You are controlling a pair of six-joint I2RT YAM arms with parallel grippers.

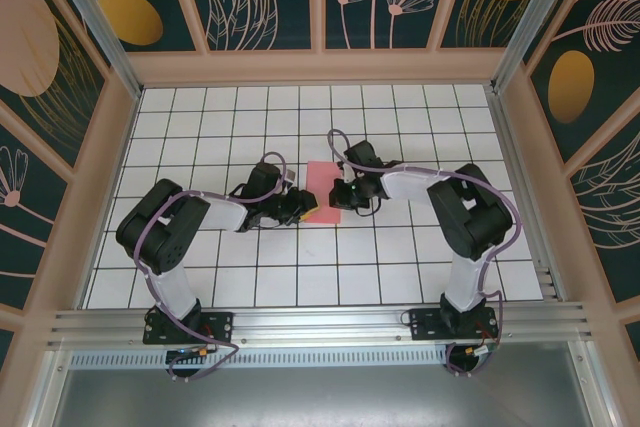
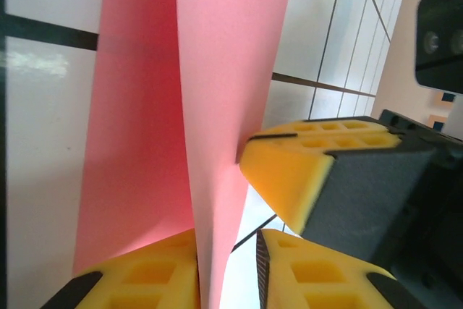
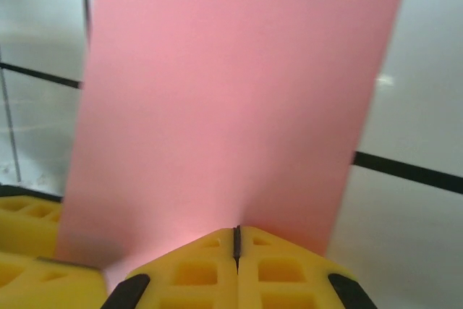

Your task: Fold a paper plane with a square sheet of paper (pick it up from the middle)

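Now: sheet between both claws

At the middle of the bench (image 1: 200,247), the square sheet of paper (image 1: 320,177) is bent into a raised fold. The right claw (image 3: 236,235) is closed tight on its edge. The left claw (image 2: 228,244) sits slightly apart around the fold.

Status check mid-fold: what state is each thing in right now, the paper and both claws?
paper: bent up along a crease, standing between the two claws.
left claw: open, one finger on each side of the paper, with a gap showing on one side.
right claw: shut, its tips pinching the paper.
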